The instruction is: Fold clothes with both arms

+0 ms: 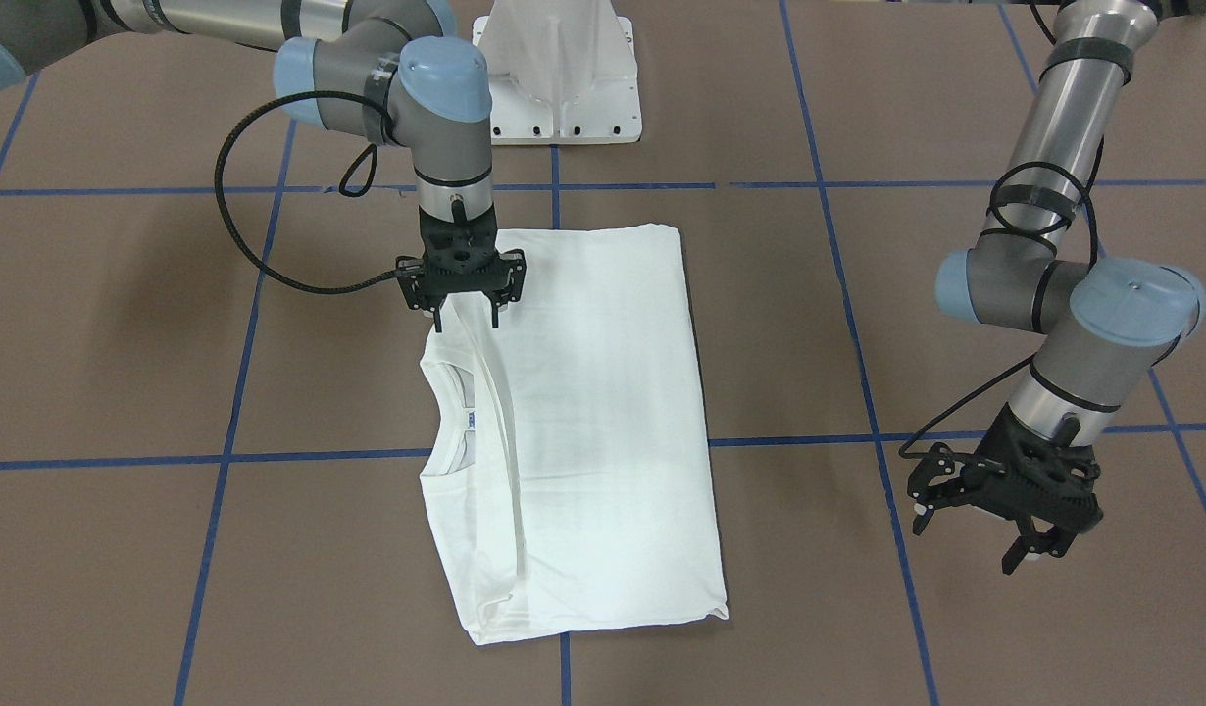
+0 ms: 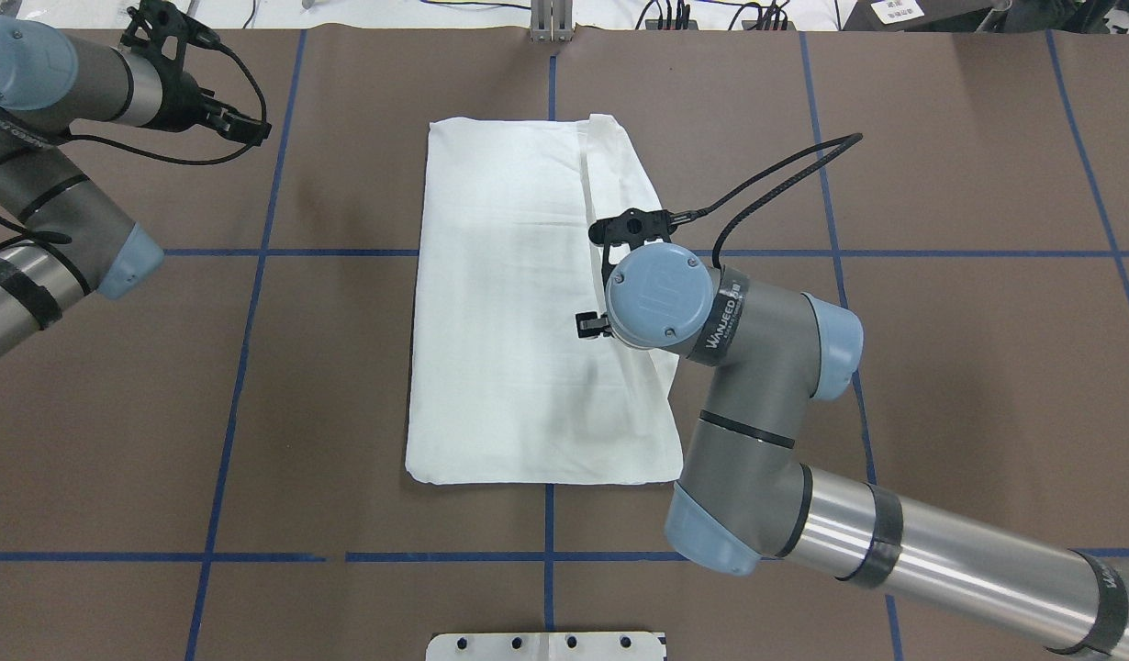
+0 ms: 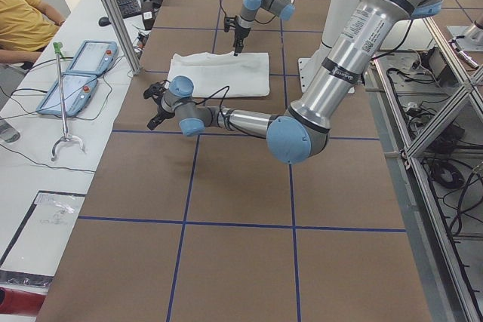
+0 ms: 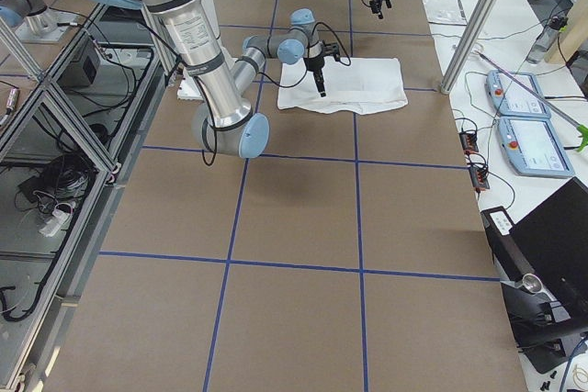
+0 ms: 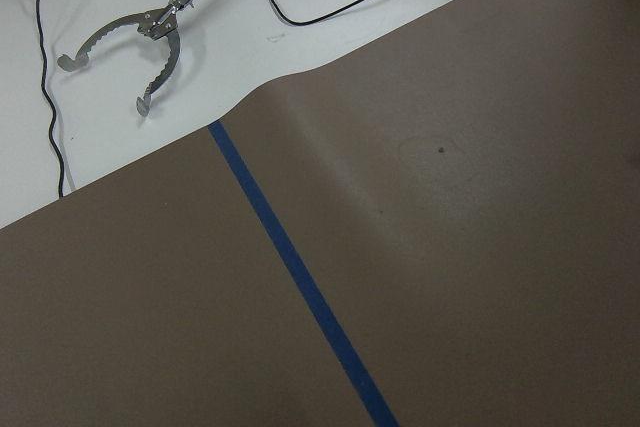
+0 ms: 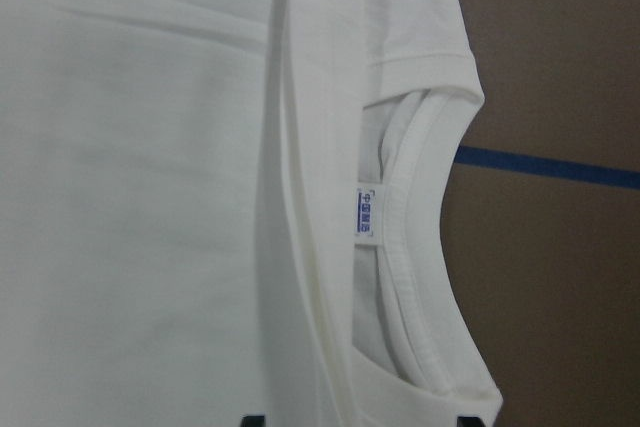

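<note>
Okay, going left to right from the robot's side.

The black two-finger left gripper (image 1: 968,544) hung over bare brown table covering (image 2: 941,367) at the far left, well apart from the cloth. Its jaws were spread and held nothing. Its wrist camera saw brown surface, a blue tape grid line (image 5: 300,287), and a white surface beyond with a grabber tool and cables. My read: it was parked out there to stay clear of the working side.

The white long-sleeved T-shirt (image 2: 500,321) lay flat mid-table, already folded into a narrow rectangle. The plain white face was up, no print showing. Its long axis ran straight away from the robot, near edge to far edge. The ribbed neck opening (image 6: 420,247), with its small blue-printed label (image 6: 367,212), faced the robot's right, on the right long edge. A folded-over flap edge (image 1: 500,461) ran parallel to the long axis, just inside the neck.

The black two-finger right gripper (image 1: 466,322) pointed straight down over that right edge, on the robot-near side of the neck. Its fingertips were at or just above the cloth; contact wasn't clear. The jaws were released, wide apart, nothing pinched. It was likely placed there to pick up that near-right area for a crosswise fold, which would need the left arm on the matching side.
</note>
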Motion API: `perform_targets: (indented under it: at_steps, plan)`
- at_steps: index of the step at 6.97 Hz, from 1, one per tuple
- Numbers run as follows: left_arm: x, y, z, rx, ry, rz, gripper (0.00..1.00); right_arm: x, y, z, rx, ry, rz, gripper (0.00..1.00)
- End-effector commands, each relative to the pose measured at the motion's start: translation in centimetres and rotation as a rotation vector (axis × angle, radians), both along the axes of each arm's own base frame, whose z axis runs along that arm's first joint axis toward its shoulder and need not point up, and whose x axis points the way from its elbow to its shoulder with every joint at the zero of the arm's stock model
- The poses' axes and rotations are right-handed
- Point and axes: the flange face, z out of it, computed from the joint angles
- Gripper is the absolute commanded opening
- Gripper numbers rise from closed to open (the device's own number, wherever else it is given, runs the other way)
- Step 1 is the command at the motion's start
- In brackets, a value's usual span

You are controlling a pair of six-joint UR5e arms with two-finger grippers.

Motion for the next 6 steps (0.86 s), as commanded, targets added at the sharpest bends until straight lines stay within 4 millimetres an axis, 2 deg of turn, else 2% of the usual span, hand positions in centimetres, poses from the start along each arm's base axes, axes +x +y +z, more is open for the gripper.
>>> perform_targets:
  at_steps: [1,4,5,6]
  plan:
    - [-0.1,0.0,0.1,-0.003,0.002,0.004,1.00,-2.2,-3.4,1.9,0.013,0.015,0.009,0.71]
    - [0.0,0.1,0.1,-0.003,0.002,0.006,1.00,-2.0,-3.3,3.9,-0.020,0.068,-0.020,0.71]
    - [0.0,0.1,0.1,-0.003,0.002,0.006,1.00,-0.9,-4.5,4.4,-0.018,0.106,-0.032,0.71]
    - [0.0,0.1,0.1,-0.003,0.002,0.006,1.00,1.7,-6.2,6.4,-0.057,0.151,-0.023,0.71]
